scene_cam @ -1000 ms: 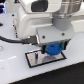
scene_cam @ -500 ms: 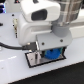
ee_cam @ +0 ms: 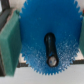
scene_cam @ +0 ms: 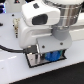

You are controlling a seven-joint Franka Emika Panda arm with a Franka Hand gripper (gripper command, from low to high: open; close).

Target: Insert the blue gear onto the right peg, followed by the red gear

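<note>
One blue gear [scene_cam: 52, 54] sits low under the arm, over the black-edged silvery plate [scene_cam: 34, 61] near the exterior view's middle. From the wrist, the blue gear [ee_cam: 47, 42] fills almost everything, a black peg standing up through its centre hole. Green-padded fingers [ee_cam: 9, 45] flank the gear's toothed rim, pinching it between them. No red gear shows.

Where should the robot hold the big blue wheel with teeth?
Best by its toothed rim, coming straight down from above. The flat bright blue plastic gear lies level and wide, so two opposite edges suit the end effector's green pads, one either side, leaving its centre hole free.
</note>
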